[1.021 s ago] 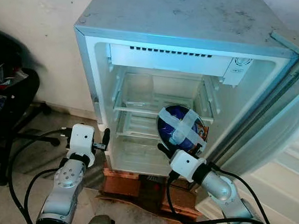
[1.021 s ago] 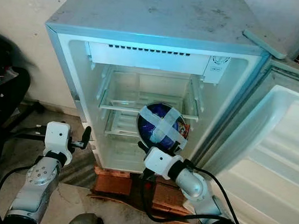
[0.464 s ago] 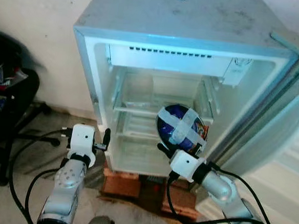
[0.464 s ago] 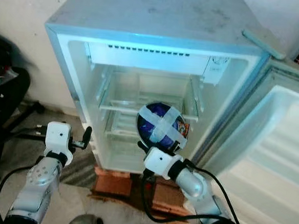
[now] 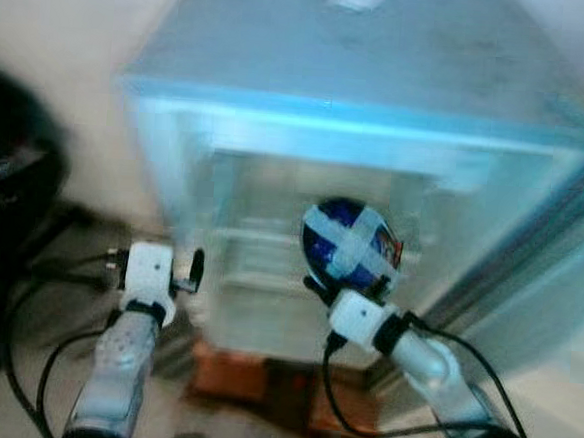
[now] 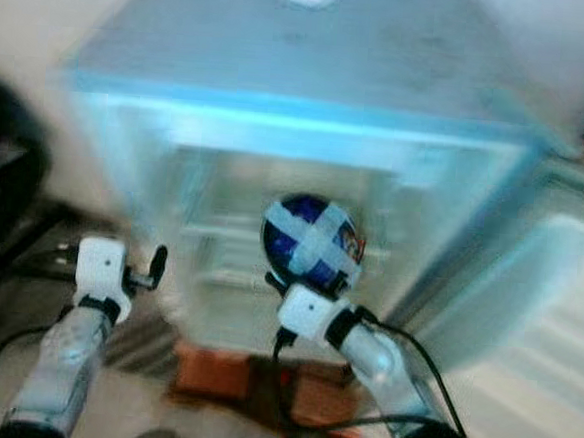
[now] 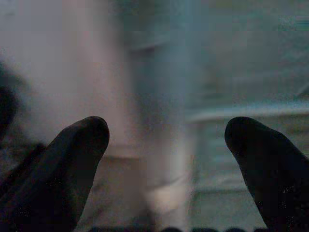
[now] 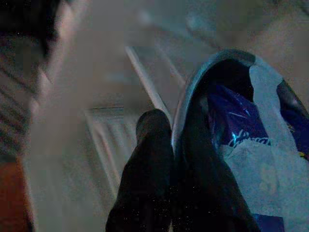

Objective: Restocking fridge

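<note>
Right fingers [image 8: 149, 159] clamped on taped bowl [image 5: 348, 245] before fridge [image 5: 358, 133], left fingers [image 7: 72, 159] apart

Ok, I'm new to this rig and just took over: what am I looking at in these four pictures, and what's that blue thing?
The two wide pictures come from a stereo camera on the robot's head, looking down at a small fridge with its door swung open to the robot's right. They are blurred, which suggests the head is moving. The two silver arms are the robot's own.

The right gripper is shut on a round dark bowl with blue packets inside, sealed by a cross of pale tape, held up in front of the fridge's open compartment. The right wrist picture looks along that gripper's black fingers pinching the bowl's rim.

The left gripper is raised beside the fridge's left edge; its wrist picture shows both fingers spread apart, holding nothing.
</note>
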Robot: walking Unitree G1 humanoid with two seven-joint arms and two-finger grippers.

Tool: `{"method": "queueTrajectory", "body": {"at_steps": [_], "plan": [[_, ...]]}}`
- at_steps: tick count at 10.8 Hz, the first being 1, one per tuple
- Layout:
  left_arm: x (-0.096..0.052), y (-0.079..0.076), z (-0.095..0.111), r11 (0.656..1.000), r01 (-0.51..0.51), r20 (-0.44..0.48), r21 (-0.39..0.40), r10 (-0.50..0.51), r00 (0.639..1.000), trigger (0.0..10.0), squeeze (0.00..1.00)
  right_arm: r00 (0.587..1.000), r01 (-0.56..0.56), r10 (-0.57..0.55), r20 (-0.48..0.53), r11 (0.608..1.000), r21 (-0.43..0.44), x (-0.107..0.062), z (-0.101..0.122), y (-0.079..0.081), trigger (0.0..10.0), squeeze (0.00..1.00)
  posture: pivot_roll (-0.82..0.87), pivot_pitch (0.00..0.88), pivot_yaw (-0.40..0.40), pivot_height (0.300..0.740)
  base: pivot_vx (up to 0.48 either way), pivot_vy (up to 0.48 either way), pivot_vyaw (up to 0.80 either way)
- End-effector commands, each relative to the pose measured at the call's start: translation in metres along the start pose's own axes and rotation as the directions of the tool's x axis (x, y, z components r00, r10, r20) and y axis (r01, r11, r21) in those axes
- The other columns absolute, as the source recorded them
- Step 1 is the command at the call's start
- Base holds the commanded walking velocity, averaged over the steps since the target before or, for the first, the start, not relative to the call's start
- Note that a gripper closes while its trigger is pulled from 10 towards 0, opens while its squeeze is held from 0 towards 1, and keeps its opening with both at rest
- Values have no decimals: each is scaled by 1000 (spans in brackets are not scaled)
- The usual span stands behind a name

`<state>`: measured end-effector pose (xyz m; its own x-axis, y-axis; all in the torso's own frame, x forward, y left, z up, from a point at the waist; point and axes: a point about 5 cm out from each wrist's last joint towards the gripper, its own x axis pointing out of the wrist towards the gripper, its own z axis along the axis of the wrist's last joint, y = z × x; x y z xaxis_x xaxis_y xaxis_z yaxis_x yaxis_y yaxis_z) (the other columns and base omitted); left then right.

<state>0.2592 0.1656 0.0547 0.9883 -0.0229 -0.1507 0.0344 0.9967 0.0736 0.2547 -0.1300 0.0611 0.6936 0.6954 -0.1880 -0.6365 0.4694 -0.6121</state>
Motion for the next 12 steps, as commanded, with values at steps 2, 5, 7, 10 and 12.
{"method": "queueTrajectory", "body": {"at_steps": [2,5,7,10,12], "plan": [[-12,1,-4,1000,4,-11,4,-4,1000,10000,0,1000,10,-10,10,1000,-16,-1,1,-5,10000,0,124,91,-50,740,0,0,0],[-36,-3,-7,999,28,-9,43,-28,1000,10000,0,1000,9,-9,0,1000,-16,1,-2,-11,10000,0,140,113,-66,740,0,0,0],[-45,-6,-3,995,50,9,85,-51,999,10000,0,1000,-17,17,-18,1000,-14,11,-4,-15,10000,0,158,160,-90,740,0,0,0],[-63,-10,11,992,31,32,119,-35,999,10000,0,994,-111,109,-31,992,-61,56,5,-36,10000,0,213,264,-158,740,0,0,0],[-71,-12,14,993,16,27,119,-19,999,10000,0,994,-97,91,-59,991,-92,77,16,-52,10000,0,236,289,-178,740,0,0,0]]}}
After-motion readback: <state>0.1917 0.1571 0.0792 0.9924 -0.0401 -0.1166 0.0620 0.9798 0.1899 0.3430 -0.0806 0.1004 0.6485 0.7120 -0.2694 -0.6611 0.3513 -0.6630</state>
